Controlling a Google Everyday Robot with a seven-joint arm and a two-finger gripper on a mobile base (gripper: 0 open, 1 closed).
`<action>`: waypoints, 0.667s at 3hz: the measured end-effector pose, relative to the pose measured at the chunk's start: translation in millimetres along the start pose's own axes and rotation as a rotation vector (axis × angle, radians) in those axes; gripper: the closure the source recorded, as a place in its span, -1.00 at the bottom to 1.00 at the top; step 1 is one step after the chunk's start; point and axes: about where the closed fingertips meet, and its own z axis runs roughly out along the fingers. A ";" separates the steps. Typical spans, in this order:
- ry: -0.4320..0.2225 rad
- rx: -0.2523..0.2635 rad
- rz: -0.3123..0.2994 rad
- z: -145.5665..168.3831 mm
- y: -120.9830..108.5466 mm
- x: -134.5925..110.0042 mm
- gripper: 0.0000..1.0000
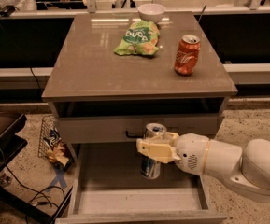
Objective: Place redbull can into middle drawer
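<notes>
Your white, smooth-shelled forearm (260, 167) lies low at the right edge of the view, nearly level and pointing left. It narrows into a rounded white wrist housing (195, 154) with a small patch of holes on its face. From that housing the pale yellow two-finger claw (148, 149) extends sideways with its fingers (157, 146) horizontal. The claw is clamped around the middle of the slim silver-grey can with bluish markings (150, 168), which stands upright in its grip. You have the claw above the open wide grey-beige drawer box (106, 174), toward its back. Whether the can's base touches the floor cannot be told.
</notes>
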 end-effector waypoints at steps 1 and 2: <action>0.000 0.000 0.000 0.1 0.0 0.0 1.00; 0.013 -0.060 -0.016 19.4 -11.2 18.4 1.00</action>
